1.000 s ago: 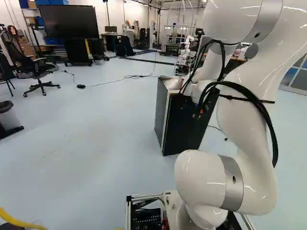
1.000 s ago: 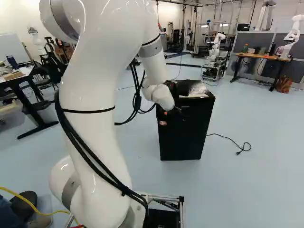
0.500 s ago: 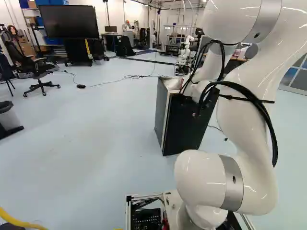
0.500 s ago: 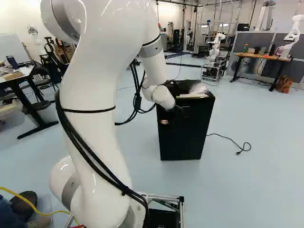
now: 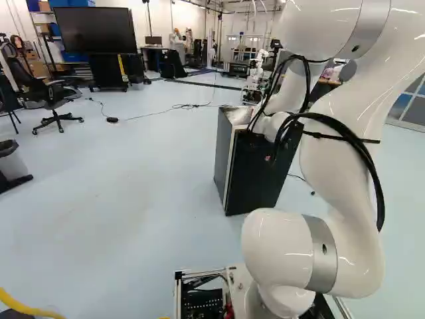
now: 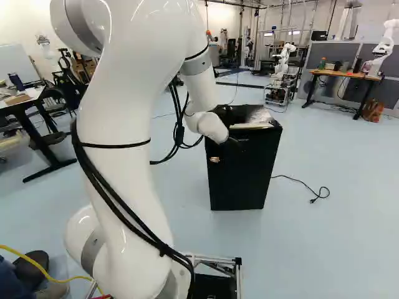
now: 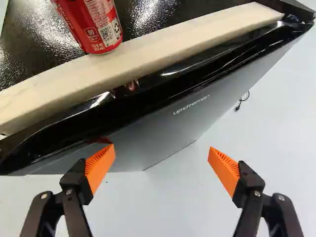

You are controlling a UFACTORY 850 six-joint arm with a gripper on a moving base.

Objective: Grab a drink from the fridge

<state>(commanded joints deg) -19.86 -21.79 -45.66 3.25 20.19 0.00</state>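
Drink can point(image 7: 81, 19) is red, with small white print

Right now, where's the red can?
In the wrist view, the red can is on top of the fridge, by the pale strip along its edge, ahead of the open tool.

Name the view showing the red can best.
The wrist view: it shows the red can up close, cut off at one end. I cannot make it out in either base view, where the arm partly hides the fridge's top.
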